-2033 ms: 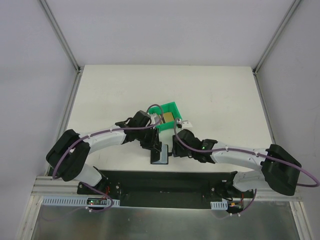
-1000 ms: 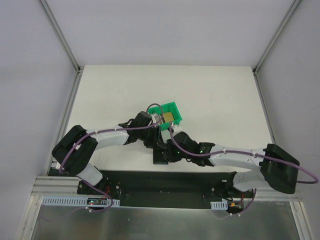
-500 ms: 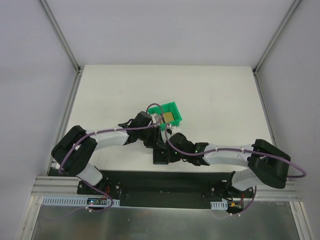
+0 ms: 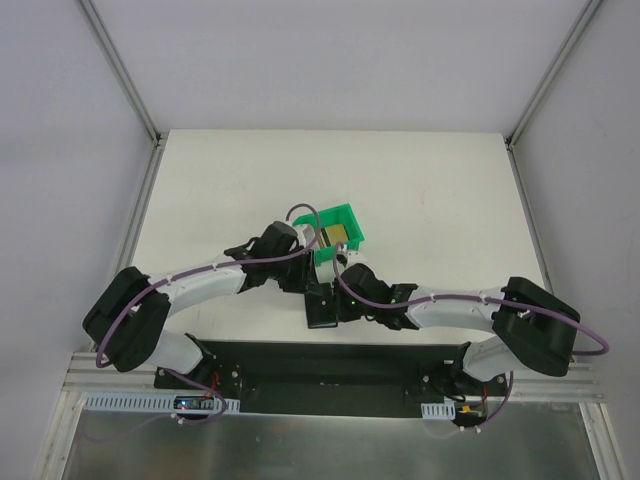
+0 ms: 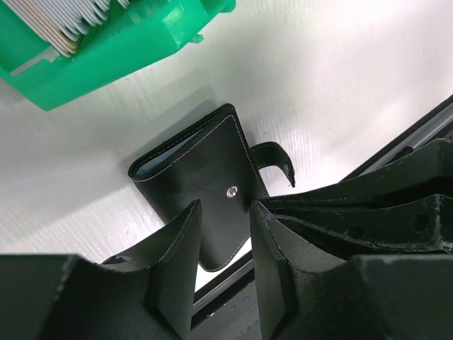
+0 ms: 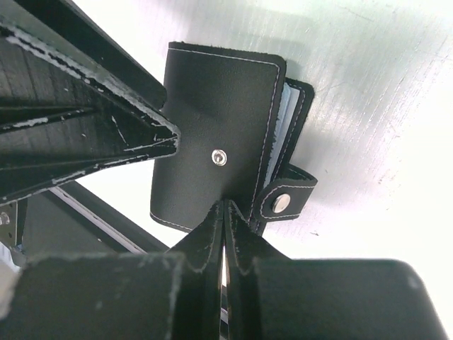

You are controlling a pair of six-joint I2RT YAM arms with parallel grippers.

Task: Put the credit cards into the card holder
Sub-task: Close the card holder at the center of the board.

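White table (image 4: 430, 200) below: the right gripper (image 6: 225, 209) has slid in, tips pinched together against the closed wallet (image 5: 202, 170), low centre overhead; the left gripper (image 5: 225, 237) straddles it, apart. Opening looks imminent; cards (image 5: 64, 21) wait.

I see the black card holder (image 6: 212, 127) lying flat, folded over with its snap tab unfastened, near the green bin (image 4: 345, 215) that holds the stacked credit cards (image 4: 340, 233).

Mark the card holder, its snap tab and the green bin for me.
card holder (image 6: 212, 106), right wrist view, on its black cover.
snap tab (image 6: 283, 202), right wrist view, on the strap's metal snap.
green bin (image 5: 120, 49), left wrist view, on its outer wall.
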